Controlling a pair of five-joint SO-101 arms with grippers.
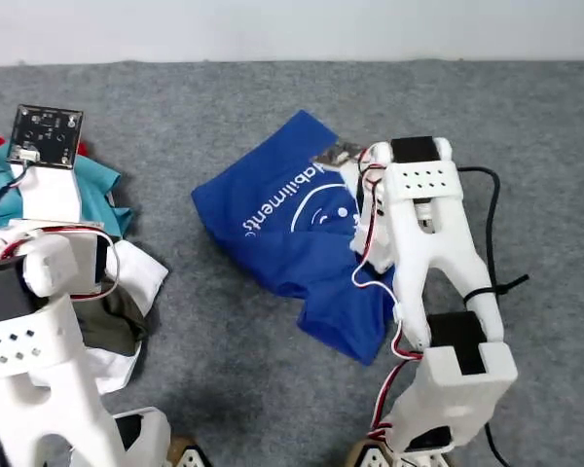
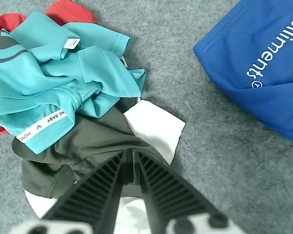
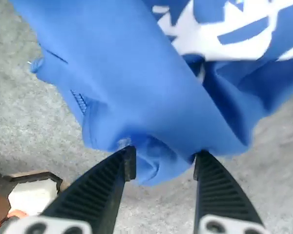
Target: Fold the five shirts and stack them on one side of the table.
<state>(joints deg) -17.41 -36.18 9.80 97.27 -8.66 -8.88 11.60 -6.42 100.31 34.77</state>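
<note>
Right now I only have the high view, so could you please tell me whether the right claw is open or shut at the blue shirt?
Observer: Open. The right claw has its fingers apart, with a bunched fold of the blue shirt between them.
Operator: Thank you. And how does the left claw stand?
Observer: The left claw is shut and empty, with its tips over the dark shirt.
</note>
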